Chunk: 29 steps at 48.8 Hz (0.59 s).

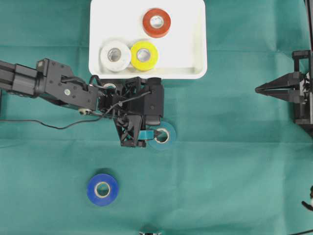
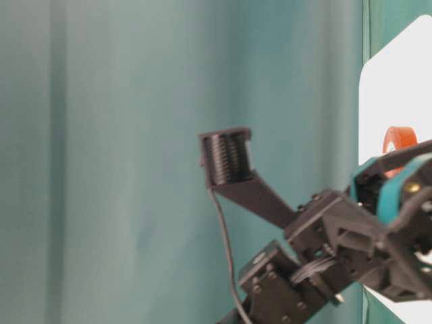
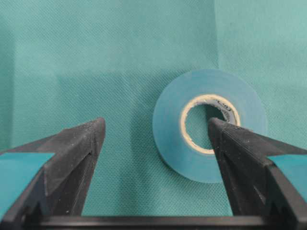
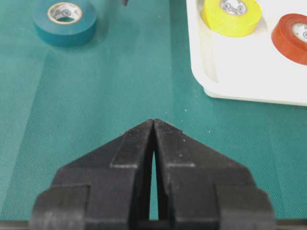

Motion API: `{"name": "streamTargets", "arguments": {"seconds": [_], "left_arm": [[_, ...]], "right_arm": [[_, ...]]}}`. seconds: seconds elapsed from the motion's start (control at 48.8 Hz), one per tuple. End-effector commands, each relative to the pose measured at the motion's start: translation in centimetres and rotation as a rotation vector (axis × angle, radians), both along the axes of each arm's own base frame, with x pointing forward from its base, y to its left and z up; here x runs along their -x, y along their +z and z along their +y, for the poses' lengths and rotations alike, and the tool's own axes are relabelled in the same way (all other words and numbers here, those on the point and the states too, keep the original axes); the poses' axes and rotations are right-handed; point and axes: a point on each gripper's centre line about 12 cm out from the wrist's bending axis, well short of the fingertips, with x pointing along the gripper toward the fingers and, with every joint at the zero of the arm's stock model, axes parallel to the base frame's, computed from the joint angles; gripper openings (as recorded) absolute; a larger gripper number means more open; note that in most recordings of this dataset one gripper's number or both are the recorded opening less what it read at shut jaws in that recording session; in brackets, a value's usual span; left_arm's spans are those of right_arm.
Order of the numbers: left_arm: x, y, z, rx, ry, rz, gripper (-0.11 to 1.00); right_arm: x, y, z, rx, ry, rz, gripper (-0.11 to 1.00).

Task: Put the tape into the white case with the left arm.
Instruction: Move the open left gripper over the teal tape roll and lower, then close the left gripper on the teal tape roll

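Overhead exterior footage was dominated by the left gripper (image 1: 155, 134), which was seen reaching over a teal tape roll (image 1: 162, 135) lying flat on the green cloth (image 1: 234, 186), just below the white case (image 1: 195, 58). From the left wrist camera, the jaws were shown spread wide, with one fingertip (image 3: 225, 132) set over the roll's core and the other (image 3: 91, 136) out on bare cloth; nothing was gripped. Red (image 1: 156, 22), white (image 1: 115, 55) and yellow (image 1: 144, 55) rolls were found lying inside the case. A blue roll (image 1: 102, 189) was left on the cloth, well apart. The right gripper (image 4: 154, 125) was pictured pressed closed and holding nothing, far from the tape.
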Motion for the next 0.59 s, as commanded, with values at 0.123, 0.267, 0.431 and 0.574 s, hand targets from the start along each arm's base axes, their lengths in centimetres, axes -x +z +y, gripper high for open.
{"name": "streamTargets", "arguments": {"seconds": [0.123,0.267,0.431,0.574], "left_arm": [[-1.2,0.0,-0.2,0.001,-0.002,-0.008,0.86],[-1.9,-0.5,-0.2,0.001,-0.002,-0.005,0.86],[-2.3,-1.1,-0.2,-0.002,-0.001,0.032,0.86],[-2.4,-1.4,-0.2,-0.004,-0.002,0.063,0.86]], "right_arm": [[-0.2,0.5,0.0,-0.001,0.000,-0.017,-0.10],[-0.2,0.4,0.0,0.000,0.001,-0.015,-0.10],[-0.2,0.3,0.0,0.000,0.001,-0.017,-0.10],[-0.2,0.4,0.0,-0.001,0.000,-0.018,-0.10]]}}
